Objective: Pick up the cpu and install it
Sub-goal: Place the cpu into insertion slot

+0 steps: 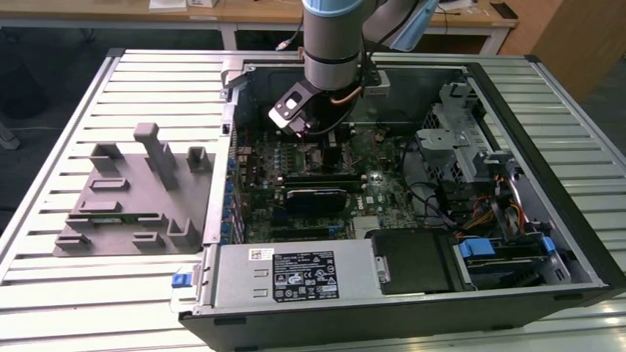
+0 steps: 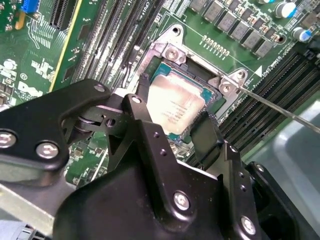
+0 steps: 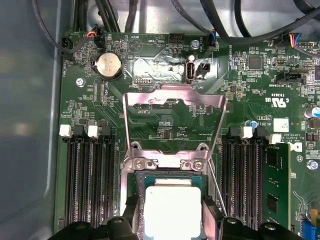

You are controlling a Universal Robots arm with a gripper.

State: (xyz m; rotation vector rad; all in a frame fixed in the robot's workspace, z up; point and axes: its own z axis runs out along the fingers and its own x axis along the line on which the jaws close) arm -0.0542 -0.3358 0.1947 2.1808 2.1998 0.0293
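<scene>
cpu (image 2: 175, 107) (image 3: 172, 207) sits at the open socket (image 2: 170, 50) on the motherboard (image 3: 80, 65), silvery plate up; gripper (image 2: 173, 104) (image 3: 171, 215) open around it, black fingers (image 2: 141, 92) beside 2 opposite edges. Load plate (image 3: 172, 95) hinged back, thin lever (image 2: 280, 107) just beside the socket. Memory slots (image 3: 87, 175) flank both sides. Exterior view: arm reaches into the open computer case (image 1: 411, 293); grey fixture tray (image 1: 127, 198) lies right beside it on the slatted table (image 1: 59, 95)

A slatted metal table (image 1: 157, 81) carries a grey fixture tray (image 1: 117, 213) beside an open computer case (image 1: 391, 323).
</scene>
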